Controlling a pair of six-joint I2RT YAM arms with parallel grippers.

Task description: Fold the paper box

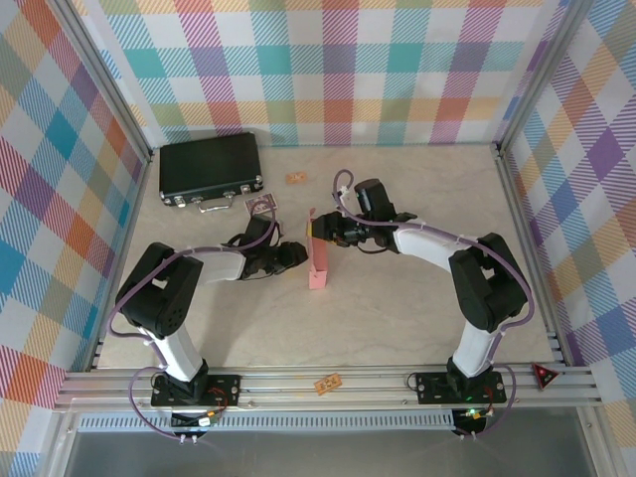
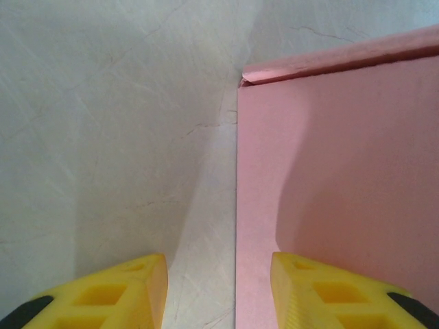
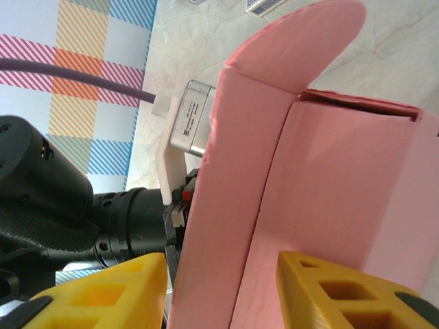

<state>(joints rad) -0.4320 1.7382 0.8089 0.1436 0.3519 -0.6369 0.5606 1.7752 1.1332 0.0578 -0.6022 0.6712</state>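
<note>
The salmon-pink paper box [image 1: 318, 262] stands on edge at mid-table, partly folded, between my two grippers. My left gripper [image 1: 298, 254] is on its left side. In the left wrist view the left gripper [image 2: 219, 296] has its jaws apart, straddling the straight edge of a flat pink panel [image 2: 343, 171]; bare table shows between that edge and one finger. My right gripper [image 1: 333, 235] comes in from the right. In the right wrist view the right gripper [image 3: 223, 296] has its jaws apart, one on each side of an upright wall of the paper box [image 3: 233, 205], with a rounded flap [image 3: 309, 34] above.
A black hard case [image 1: 210, 171] with metal latches lies at the back left. Small printed cards lie near it [image 1: 261, 204] and further back [image 1: 296, 179]; another sits on the front rail [image 1: 329, 382]. The left arm's wrist [image 3: 68, 212] is close beside the box wall.
</note>
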